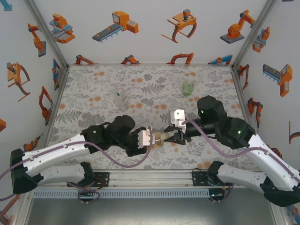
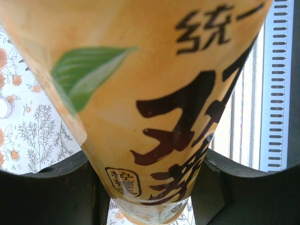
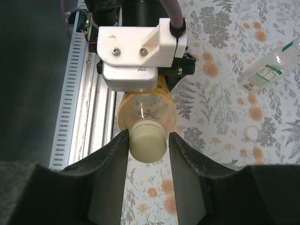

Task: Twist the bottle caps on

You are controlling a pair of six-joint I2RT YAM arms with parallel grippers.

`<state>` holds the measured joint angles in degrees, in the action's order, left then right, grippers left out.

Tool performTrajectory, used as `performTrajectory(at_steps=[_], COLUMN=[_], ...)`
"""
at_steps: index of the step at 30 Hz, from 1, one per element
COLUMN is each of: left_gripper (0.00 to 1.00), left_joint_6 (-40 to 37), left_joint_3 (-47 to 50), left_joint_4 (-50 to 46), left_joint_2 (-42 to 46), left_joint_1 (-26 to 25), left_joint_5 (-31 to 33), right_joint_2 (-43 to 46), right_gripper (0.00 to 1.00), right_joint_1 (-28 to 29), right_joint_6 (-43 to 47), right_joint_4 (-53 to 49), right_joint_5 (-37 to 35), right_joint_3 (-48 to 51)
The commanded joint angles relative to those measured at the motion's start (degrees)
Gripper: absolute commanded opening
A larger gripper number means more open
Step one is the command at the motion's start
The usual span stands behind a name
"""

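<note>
The amber bottle [image 1: 160, 139] with its yellow-orange label [image 2: 154, 93] hangs on its side above the table's near middle. My left gripper [image 1: 151, 138] [image 2: 150, 187] is shut on its body. A pale yellow cap [image 3: 148, 140] sits on the bottle's neck [image 3: 147, 110]. My right gripper [image 1: 169, 138] [image 3: 148, 145] comes at it from the right, jaws closed in on the cap's two sides. The clear bottle [image 1: 121, 100] [image 3: 269, 70] stands further back on the left. The short green bottle [image 1: 188, 87] stands at the back right. A white cap [image 3: 251, 133] lies loose on the table.
The table carries a leaf-and-flower patterned cloth [image 1: 93, 93]. A slotted metal rail [image 1: 154, 178] runs along the near edge by the arm bases. White walls with robot pictures close in the left, back and right sides.
</note>
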<state>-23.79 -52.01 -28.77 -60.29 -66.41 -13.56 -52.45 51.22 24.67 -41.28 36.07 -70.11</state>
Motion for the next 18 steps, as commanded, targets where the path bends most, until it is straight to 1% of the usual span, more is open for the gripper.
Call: performTrajectory(at_steps=[1, 7, 10, 15, 17, 18], left_gripper=[0.0, 0.0, 0.0, 0.0, 0.0, 0.0], left_joint_6=[0.32, 0.19, 0.21, 0.28, 0.23, 0.16], left_joint_3=[-0.47, -0.33, -0.45, -0.6, -0.57, -0.51], left_joint_4=[-0.45, -0.4, -0.41, -0.29, -0.31, -0.32], left_joint_2=[0.61, 0.64, 0.44, 0.1, 0.15, 0.19], left_joint_1=[-0.4, -0.43, -0.44, -0.43, -0.45, -0.46], left_joint_5=[-1.61, -1.32, -1.39, -1.47, -1.33, -1.06], right_joint_2=[0.04, 0.9, 1.11, 1.03, 1.08, 1.03], right_gripper=[0.38, 0.4, 0.38, 0.26, 0.21, 0.16], right_joint_1=[0.19, 0.19, 0.24, 0.19, 0.2, 0.22], right_joint_6=[-0.57, -2.12, -2.33, -3.36, -5.53, -8.19], right_joint_4=[0.92, 0.57, 0.91, 1.68, 2.51, 3.57], right_joint_5=[1.37, 0.36, 0.14, -0.3, -0.59, -1.22], right_joint_3=[0.93, 1.89, 2.03, 1.88, 2.12, 2.45])
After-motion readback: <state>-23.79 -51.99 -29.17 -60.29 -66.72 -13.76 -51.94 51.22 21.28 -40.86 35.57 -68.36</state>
